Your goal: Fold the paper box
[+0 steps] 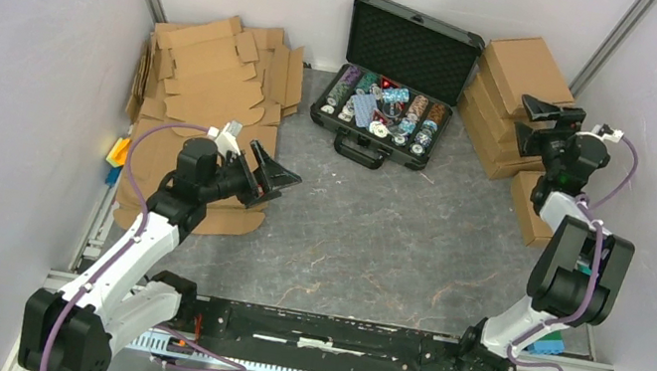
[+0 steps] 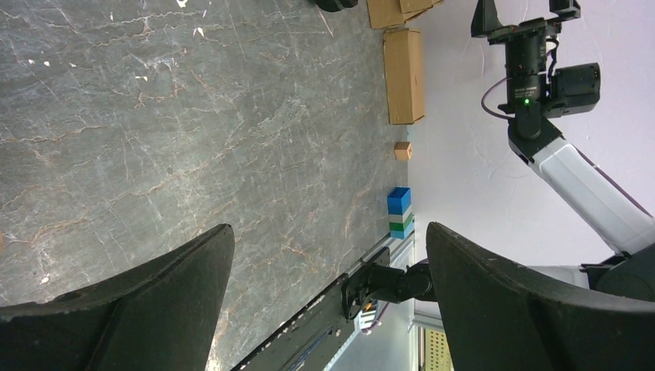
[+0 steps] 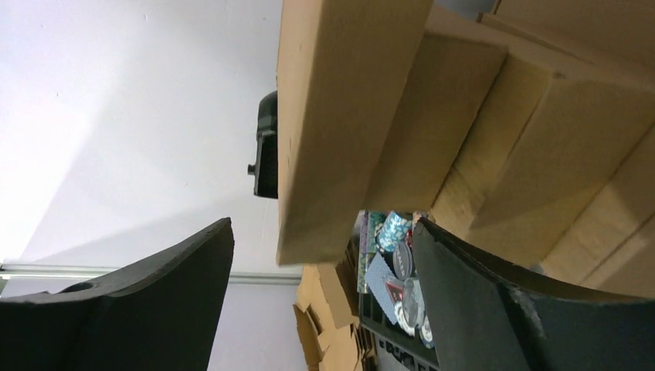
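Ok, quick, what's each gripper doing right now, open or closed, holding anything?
Left gripper: open, holding nothing.
Right gripper: open, jaws either side of the folded cardboard box atop the stack of boxes, not touching it.

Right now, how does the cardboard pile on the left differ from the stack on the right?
The left pile is flat unfolded blanks, loosely overlapped; the right stack is closed boxes, piled in steps. The left pile lies low; the right stack stands taller. Both are plain brown cardboard.
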`<state>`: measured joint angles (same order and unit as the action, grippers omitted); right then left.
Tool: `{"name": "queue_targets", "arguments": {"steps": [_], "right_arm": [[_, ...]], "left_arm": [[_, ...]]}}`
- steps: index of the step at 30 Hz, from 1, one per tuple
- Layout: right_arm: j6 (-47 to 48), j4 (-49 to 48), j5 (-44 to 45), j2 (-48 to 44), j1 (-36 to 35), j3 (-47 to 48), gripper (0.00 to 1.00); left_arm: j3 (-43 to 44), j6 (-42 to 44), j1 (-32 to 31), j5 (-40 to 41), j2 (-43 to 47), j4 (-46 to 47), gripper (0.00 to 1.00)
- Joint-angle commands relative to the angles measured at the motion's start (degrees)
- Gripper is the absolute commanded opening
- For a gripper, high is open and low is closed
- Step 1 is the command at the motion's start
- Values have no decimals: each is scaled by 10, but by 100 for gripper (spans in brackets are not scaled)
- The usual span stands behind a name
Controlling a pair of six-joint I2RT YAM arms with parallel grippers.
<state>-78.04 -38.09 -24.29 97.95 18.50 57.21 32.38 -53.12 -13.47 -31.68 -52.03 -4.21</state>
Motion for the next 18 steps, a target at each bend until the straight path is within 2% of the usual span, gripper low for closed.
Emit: {"name": "queue_targets", "arguments": {"steps": [1, 5, 8, 12, 16, 18], "right_arm": [[4, -34, -16, -66, 2, -54, 90], [52, -37, -9, -153, 3, -121, 90], [166, 52, -1, -232, -1, -131, 91], [294, 124, -8, -325, -6, -169, 91], [435, 137, 30, -434, -30, -274, 89], [507, 138, 55, -488, -38, -326, 89]], "left_arm": [[7, 7, 2, -10, 2, 7, 100], [3, 17, 2, -2, -2, 5, 100], [2, 50, 0, 13, -1, 4, 100], [-19, 67, -9, 54, 33, 30, 100], [-45, 103, -59, 165, 83, 32, 100], [-66, 154, -108, 222, 104, 62, 100]]}}
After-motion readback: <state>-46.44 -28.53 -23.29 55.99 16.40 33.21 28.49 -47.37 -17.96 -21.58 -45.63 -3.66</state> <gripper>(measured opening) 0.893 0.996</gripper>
